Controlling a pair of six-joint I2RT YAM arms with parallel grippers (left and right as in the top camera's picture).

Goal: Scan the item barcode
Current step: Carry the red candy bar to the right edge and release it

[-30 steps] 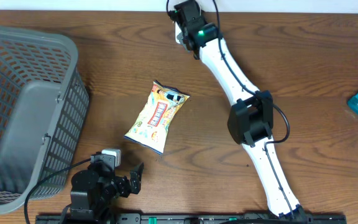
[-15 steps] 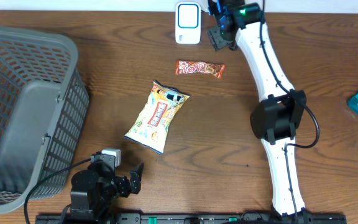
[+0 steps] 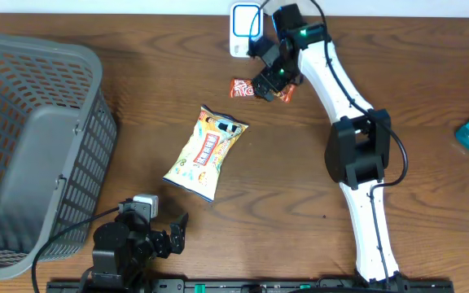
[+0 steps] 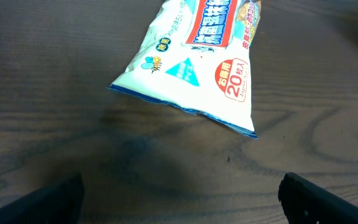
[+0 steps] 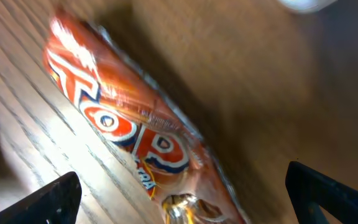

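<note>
**Q:** Where is the snack bar (image 3: 241,88)?

**A:** It lies flat on the wooden table (image 3: 397,49), just in front of the white scanner (image 3: 243,28). The right arm reaches far across the table with its elbow bent midway. The right gripper (image 3: 271,81) is poised directly over the bar, jaws spread wide, gripping nothing.

**Q:** And the left?

**A:** It sits folded at the near edge. The left gripper (image 3: 172,236) is fully parted and empty, facing a wipes pack (image 3: 206,152).

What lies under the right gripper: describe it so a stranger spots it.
Find the white scanner at the table's far edge; just before it, under the right gripper, lies a candy bar. It is slim and orange-red with white lettering, unlike the bigger, pale wipes pack nearby.
</note>
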